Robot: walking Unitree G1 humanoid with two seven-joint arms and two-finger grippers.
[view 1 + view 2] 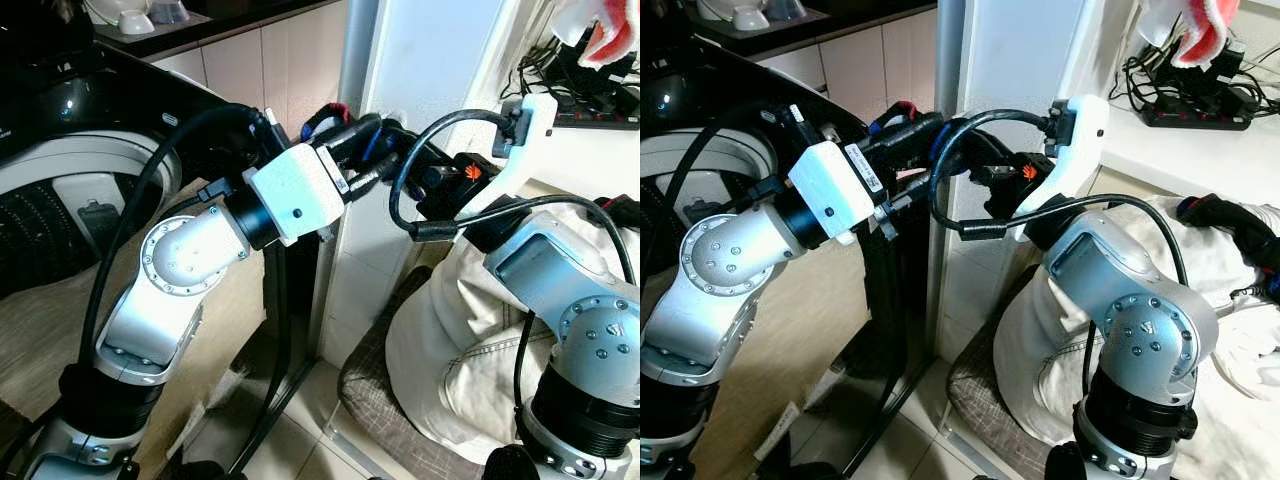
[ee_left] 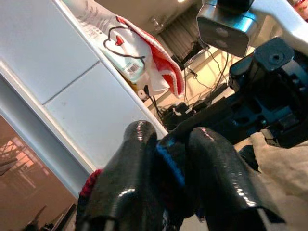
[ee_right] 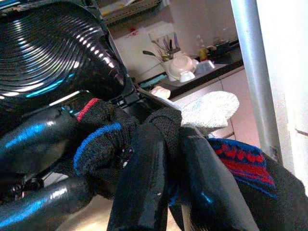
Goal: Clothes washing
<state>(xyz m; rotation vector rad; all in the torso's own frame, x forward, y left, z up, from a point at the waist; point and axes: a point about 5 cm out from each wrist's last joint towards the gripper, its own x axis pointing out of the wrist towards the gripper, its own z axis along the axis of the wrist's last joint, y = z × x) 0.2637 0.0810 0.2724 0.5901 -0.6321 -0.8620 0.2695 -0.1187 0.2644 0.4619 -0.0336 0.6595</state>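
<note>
Both hands meet mid-air beside the white pillar: the right hand (image 3: 168, 178) clamps the dark knitted garment (image 3: 103, 130), the left hand's fingers are open around it. It appears mid-transfer; next comes carrying it to the washing machine (image 1: 60, 190).

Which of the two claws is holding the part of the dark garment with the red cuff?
The right claw: the left claw is still open around the garment end that shows a red cuff. The right claw pinches dark fabric beside a blue-and-red patterned band.
</note>
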